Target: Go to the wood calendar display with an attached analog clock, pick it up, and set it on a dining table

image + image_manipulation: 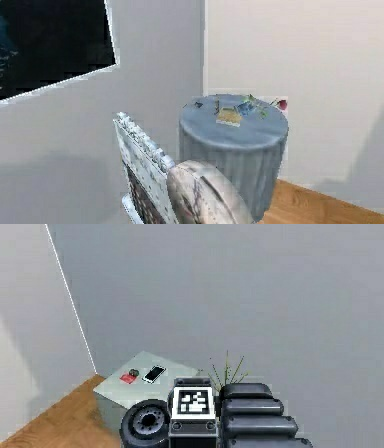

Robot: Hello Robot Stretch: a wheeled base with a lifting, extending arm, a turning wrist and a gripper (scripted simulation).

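A round grey ribbed side table (232,150) stands against the pale wall in the forward view. On its top lie a small tan block (229,117), some green and blue bits (248,103) and a small red thing (282,104); none has a shape I can name. At the arm side view's bottom edge the arm's white marked square (195,404) shows, with the gripper's (148,422) dark round body left of it. Its far end is not clear, so I cannot tell whether it holds anything.
A white thing with a dark patterned face, beside a rounded one (165,180), stands close in front. A dark picture (50,40) hangs on the grey wall. In the arm side view a low grey table (135,389) carries a red thing (128,377) and a white phone (154,373), beside a spiky plant (228,371).
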